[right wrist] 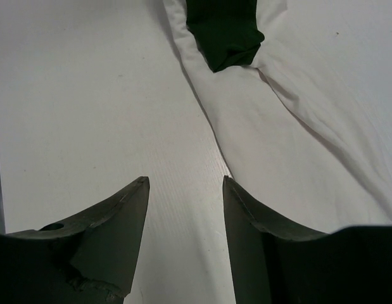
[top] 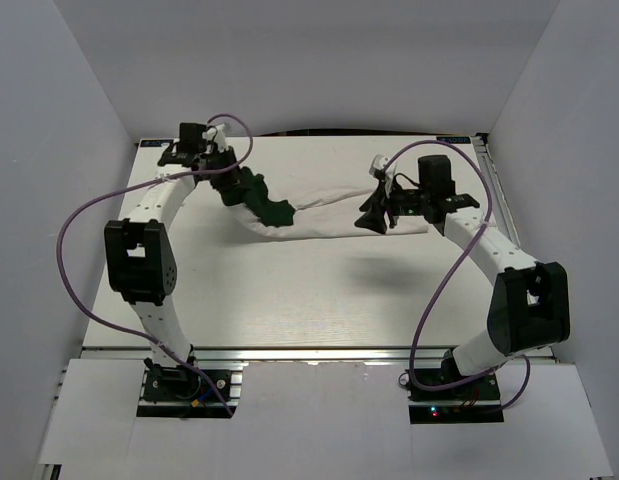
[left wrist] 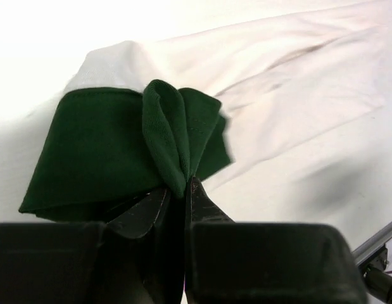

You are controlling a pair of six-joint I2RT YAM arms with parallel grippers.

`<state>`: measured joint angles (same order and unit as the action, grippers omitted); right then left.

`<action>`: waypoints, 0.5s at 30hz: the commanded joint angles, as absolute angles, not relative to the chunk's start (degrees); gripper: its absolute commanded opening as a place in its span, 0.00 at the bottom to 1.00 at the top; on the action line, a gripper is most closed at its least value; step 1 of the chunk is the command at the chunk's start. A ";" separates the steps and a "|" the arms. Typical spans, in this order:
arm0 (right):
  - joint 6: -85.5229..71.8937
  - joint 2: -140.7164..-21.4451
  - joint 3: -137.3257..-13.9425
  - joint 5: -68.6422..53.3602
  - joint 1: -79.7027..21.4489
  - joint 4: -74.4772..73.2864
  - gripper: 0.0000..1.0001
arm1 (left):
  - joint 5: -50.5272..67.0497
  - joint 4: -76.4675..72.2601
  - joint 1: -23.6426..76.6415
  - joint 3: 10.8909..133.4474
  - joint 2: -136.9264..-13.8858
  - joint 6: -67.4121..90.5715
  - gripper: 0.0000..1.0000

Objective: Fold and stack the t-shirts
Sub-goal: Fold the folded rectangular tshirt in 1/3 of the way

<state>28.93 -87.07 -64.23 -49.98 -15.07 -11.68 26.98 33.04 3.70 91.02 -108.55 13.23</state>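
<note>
The white t-shirt [top: 329, 215] lies bunched in a long strip across the far middle of the table. Its dark green sleeve [top: 264, 205] is at the left end. My left gripper [top: 232, 190] is shut on a fold of that green sleeve [left wrist: 164, 126], with white cloth [left wrist: 297, 76] spreading beyond it. My right gripper [top: 374, 222] is open and empty at the shirt's right end. In the right wrist view, the right gripper [right wrist: 186, 183] hovers over bare table beside the white cloth's edge [right wrist: 290, 145], with a green sleeve [right wrist: 224, 28] farther ahead. The printed figure and text are hidden.
White walls enclose the table on the left, back and right. A metal rail [top: 309, 352] runs along the near edge and another [top: 494, 180] along the right side. Purple cables [top: 79, 225] loop off both arms. Bare table surface [top: 309, 300] lies in front of the shirt.
</note>
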 commanded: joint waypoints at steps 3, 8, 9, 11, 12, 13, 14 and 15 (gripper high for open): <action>28.48 -83.94 -62.50 -51.94 -12.92 -9.76 0.56 | 24.00 36.91 11.67 101.77 -109.68 16.08 0.00; 27.42 -81.83 -60.30 -52.03 -11.87 -8.09 0.56 | 22.42 37.62 17.30 106.95 -113.28 17.84 0.00; 27.33 -81.48 -59.77 -52.21 -11.43 -7.91 0.56 | 21.98 38.05 18.01 107.66 -113.99 18.02 0.00; 27.07 -81.12 -59.33 -52.47 -10.81 -7.56 0.56 | 21.71 38.32 19.85 109.24 -116.09 18.28 0.00; 26.98 -80.78 -59.07 -52.56 -10.55 -7.47 0.56 | 21.45 38.49 20.47 109.86 -116.80 18.37 0.00; 26.98 -80.60 -58.63 -52.56 -10.29 -7.38 0.56 | 21.10 38.58 21.09 110.56 -117.42 18.63 0.00; 26.81 -80.33 -58.36 -52.65 -9.85 -7.12 0.56 | 20.40 38.85 22.31 112.05 -118.73 18.72 0.00; 26.81 -80.07 -58.10 -52.65 -9.76 -7.03 0.56 | 20.13 38.93 22.85 112.76 -119.44 18.98 0.00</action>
